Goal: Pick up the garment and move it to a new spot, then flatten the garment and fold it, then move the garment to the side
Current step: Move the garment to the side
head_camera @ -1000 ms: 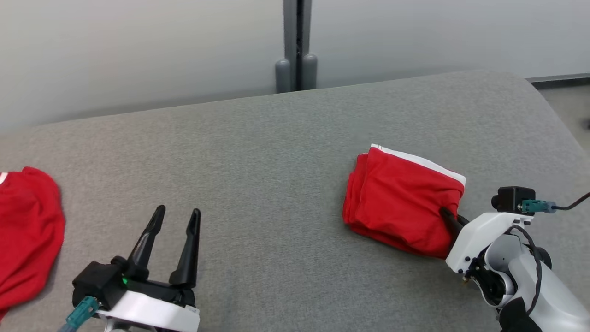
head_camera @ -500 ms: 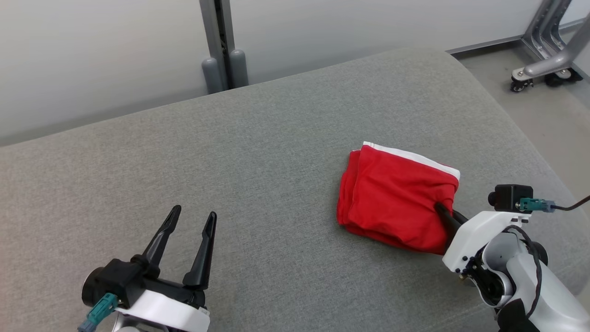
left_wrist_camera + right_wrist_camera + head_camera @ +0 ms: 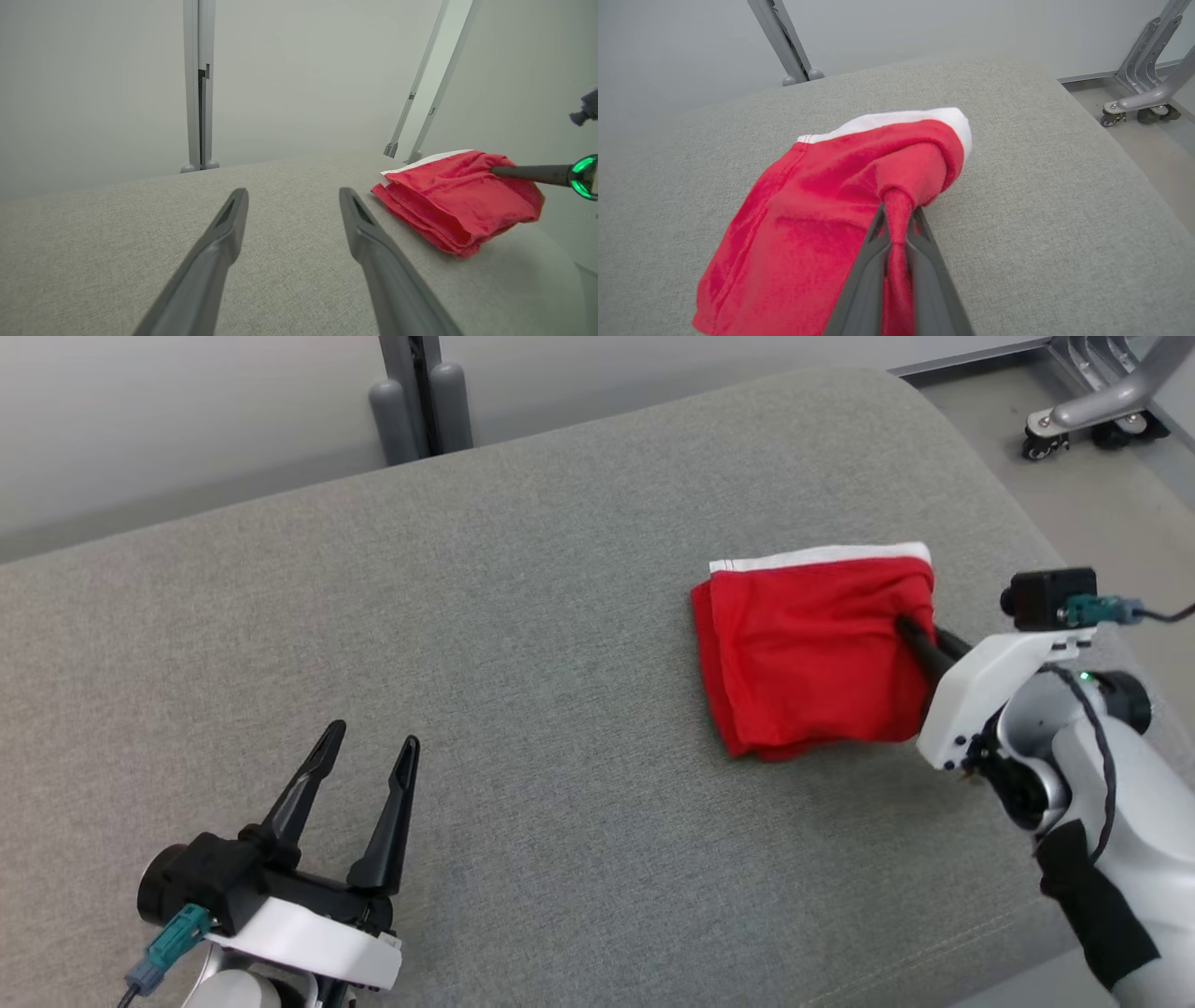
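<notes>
Two fingers of the right end effector (image 3: 906, 630) are clamped on the folded red garment (image 3: 803, 663), near the far right corner of the grey cushion (image 3: 560, 616). The left end effector (image 3: 373, 737), fingers apart, is near the front edge. Behind is a pale wall (image 3: 187, 429).

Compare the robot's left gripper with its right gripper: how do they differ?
The left gripper is open and empty; the right gripper is shut on the folded red garment. The left gripper is over bare grey cushion; the right gripper is at the garment's edge. Both have two long dark fingers.
</notes>
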